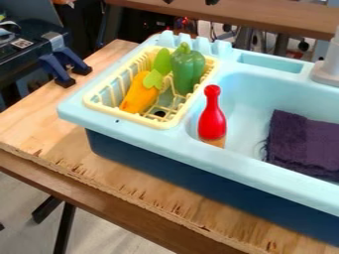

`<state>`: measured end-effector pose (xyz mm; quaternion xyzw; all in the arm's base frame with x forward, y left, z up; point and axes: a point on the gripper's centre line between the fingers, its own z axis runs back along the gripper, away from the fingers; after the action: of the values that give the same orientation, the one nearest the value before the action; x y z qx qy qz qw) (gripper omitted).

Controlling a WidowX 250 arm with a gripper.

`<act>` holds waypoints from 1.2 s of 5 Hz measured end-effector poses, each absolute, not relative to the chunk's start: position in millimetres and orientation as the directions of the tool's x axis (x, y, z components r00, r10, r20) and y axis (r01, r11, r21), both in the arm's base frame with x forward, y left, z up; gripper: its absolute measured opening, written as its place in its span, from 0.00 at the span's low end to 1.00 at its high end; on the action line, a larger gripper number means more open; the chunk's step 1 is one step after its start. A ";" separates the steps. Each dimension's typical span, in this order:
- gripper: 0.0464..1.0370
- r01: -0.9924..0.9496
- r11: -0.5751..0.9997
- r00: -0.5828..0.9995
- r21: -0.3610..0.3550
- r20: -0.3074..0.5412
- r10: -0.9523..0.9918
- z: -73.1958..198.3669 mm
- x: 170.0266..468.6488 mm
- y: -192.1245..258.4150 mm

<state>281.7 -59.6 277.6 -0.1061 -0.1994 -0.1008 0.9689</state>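
At the top edge of the camera view, two black fingertips of the gripper show wide apart, with nothing seen between them. They are above and behind the sink, away from the toys. A yellow drying rack holds an orange carrot with light green leaves and a green bell pepper. To the rack's right, a red bowling-pin-shaped toy with a tan base stands in the front left of the sink basin. A dark purple cloth lies crumpled in the basin.
The light blue sink has a raised rim and rests on a wooden table. A grey faucet base rises at the right. Blue and black clamps sit at the table's left edge. A brown shelf runs behind the sink.
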 end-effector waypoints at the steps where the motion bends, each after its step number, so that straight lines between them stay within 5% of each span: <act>1: 0.96 0.233 0.958 0.911 -0.169 0.384 -0.154 269.5 282.9 -59.7; 6: 0.96 0.164 0.979 0.945 -0.118 0.305 -0.121 231.8 364.7 -3.5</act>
<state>364.7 -3.5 231.8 -0.0709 -0.1497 -0.0725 0.9835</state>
